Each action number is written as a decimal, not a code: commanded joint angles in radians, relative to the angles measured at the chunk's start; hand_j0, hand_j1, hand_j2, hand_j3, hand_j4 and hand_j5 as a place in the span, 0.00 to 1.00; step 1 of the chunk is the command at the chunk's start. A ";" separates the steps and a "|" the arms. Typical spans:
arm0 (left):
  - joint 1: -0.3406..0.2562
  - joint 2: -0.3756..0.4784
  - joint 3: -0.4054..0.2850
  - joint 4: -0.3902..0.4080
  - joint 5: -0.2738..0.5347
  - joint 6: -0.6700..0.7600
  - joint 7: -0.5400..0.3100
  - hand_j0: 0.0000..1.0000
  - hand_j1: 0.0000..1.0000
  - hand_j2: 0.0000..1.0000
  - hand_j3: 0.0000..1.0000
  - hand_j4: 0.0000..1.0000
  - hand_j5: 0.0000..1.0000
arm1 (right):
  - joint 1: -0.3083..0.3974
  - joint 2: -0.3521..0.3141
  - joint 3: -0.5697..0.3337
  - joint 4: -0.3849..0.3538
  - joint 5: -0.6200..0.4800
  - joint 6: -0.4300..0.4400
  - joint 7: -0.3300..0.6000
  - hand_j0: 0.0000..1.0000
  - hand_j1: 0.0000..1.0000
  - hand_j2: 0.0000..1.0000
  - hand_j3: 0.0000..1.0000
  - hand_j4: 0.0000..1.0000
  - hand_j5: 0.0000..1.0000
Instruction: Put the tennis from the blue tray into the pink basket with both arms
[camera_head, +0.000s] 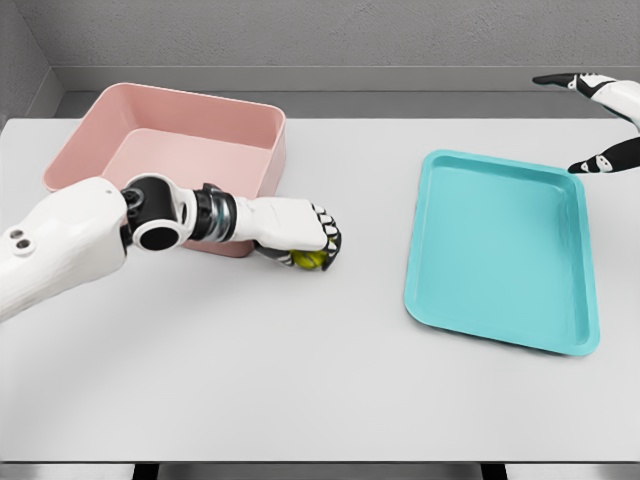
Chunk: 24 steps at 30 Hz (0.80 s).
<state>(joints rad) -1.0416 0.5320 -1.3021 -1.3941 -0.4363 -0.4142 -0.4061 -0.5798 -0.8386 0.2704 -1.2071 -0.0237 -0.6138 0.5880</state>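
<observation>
A yellow-green tennis ball (308, 260) shows under the curled fingers of my left hand (318, 250), low over the white table just right of the pink basket's near corner. The hand is shut on the ball, which is mostly hidden by the palm. The pink basket (262, 112) stands at the back left, empty inside. The blue tray (500, 250) lies at the right with nothing in it. My right hand (595, 120) hovers beyond the tray's far right corner, fingers spread wide and holding nothing.
The white table (300, 400) stretches across the view, with its front edge at the bottom. A grey wall runs behind the table. My left forearm (60, 245) crosses in front of the basket's near wall.
</observation>
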 joint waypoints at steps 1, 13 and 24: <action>0.000 0.005 0.003 -0.017 0.007 -0.034 0.001 0.39 0.39 0.39 0.39 0.39 0.39 | 0.000 0.000 -0.007 0.000 -0.008 0.003 -0.001 1.00 1.00 1.00 1.00 1.00 1.00; -0.046 0.123 0.122 -0.063 0.143 -0.170 0.018 0.33 0.33 0.33 0.33 0.33 0.33 | 0.006 -0.002 -0.003 0.000 -0.007 0.003 0.001 1.00 1.00 1.00 1.00 1.00 1.00; -0.074 0.256 0.322 -0.022 0.226 -0.197 0.009 0.33 0.33 0.33 0.33 0.33 0.33 | 0.008 -0.017 -0.005 -0.003 -0.007 0.003 0.012 1.00 1.00 1.00 1.00 1.00 1.00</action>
<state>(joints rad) -1.1167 0.7667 -1.0211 -1.4279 -0.2209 -0.6104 -0.3968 -0.5737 -0.8537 0.2654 -1.2082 -0.0234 -0.6136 0.5952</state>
